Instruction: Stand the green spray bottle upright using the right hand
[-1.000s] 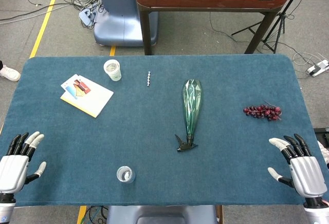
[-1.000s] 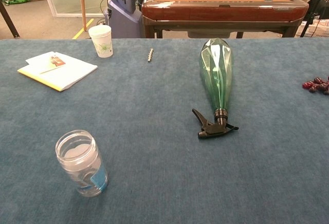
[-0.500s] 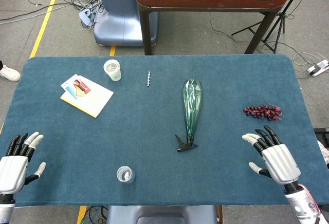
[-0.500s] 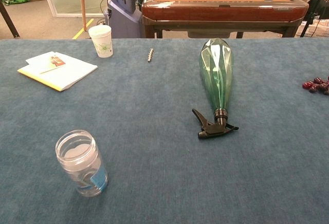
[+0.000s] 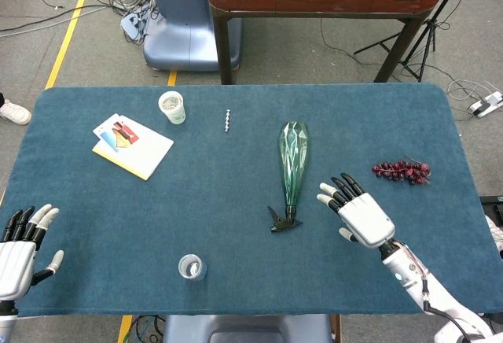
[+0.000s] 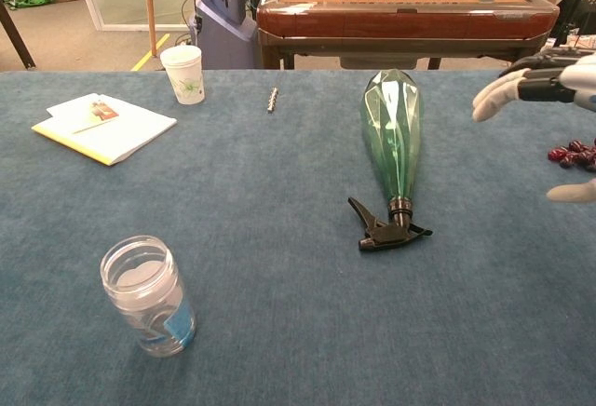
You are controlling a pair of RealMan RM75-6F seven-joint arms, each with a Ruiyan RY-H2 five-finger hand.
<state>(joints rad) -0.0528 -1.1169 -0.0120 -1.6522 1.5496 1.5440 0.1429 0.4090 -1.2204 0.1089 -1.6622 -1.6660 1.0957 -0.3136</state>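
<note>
Two hands in play, and neither has anything in it. Green spray bottle (image 5: 292,165) lies flat on its side near the middle of the blue table (image 5: 236,280), fat end pointing away toward the far edge, black trigger head (image 5: 281,220) at the near end. Right hand (image 5: 360,212) hovers just to the right of that trigger head, fingers spread and empty, palm down, a clear gap between fingertips and bottle, no contact. From the chest view the right hand (image 6: 549,89) shows at the right edge, raised above the cloth, fingers reaching toward the bottle's (image 6: 392,141) body but apart from it. Grapes (image 5: 402,171) sit beyond the hand, further right. Left hand (image 5: 22,242) hovers at the near left corner, fingers apart, holding nothing, well apart from the bottle. Glass jar (image 5: 191,267) stands near the front edge, paper cup (image 5: 172,107) and a booklet (image 5: 132,145) at the far left.
</note>
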